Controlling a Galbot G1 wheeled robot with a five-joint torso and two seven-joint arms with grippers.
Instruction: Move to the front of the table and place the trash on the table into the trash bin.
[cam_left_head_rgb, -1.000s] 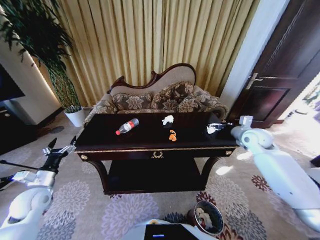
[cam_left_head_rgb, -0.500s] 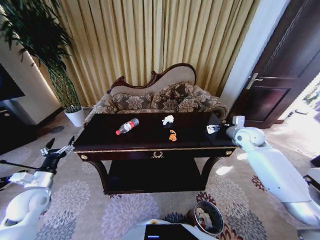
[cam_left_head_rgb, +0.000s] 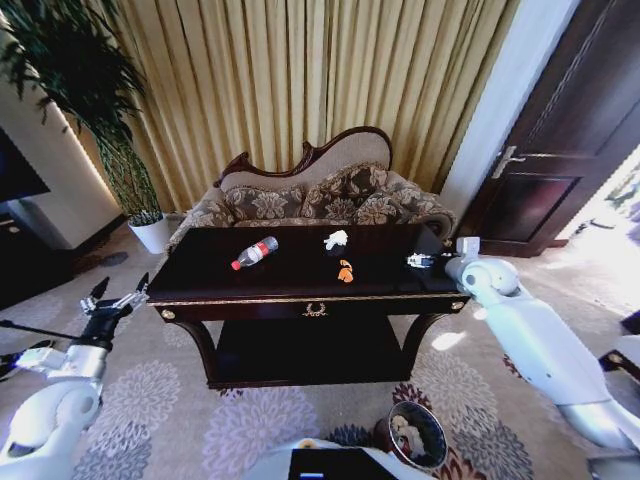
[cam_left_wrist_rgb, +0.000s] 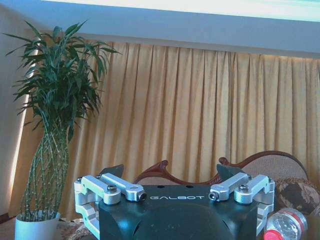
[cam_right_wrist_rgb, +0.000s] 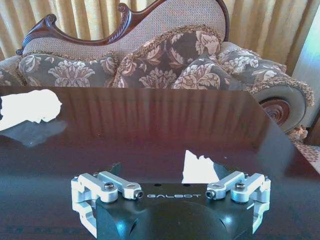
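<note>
Our right gripper (cam_left_head_rgb: 420, 261), fingers spread, sits over the right end of the dark glossy wooden table (cam_left_head_rgb: 300, 285), straddling a small white-dark scrap (cam_right_wrist_rgb: 198, 168). Our left gripper (cam_left_head_rgb: 118, 297) hangs open left of the table. The round dark brown bin (cam_left_head_rgb: 415, 437) stands on the carpet

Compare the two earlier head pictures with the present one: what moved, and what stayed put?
The right gripper has slid leftward over the table toward the small white-dark piece, fingers open around it, nothing held. The left gripper, bottle, white paper, orange scrap and trash bin stayed.
</note>
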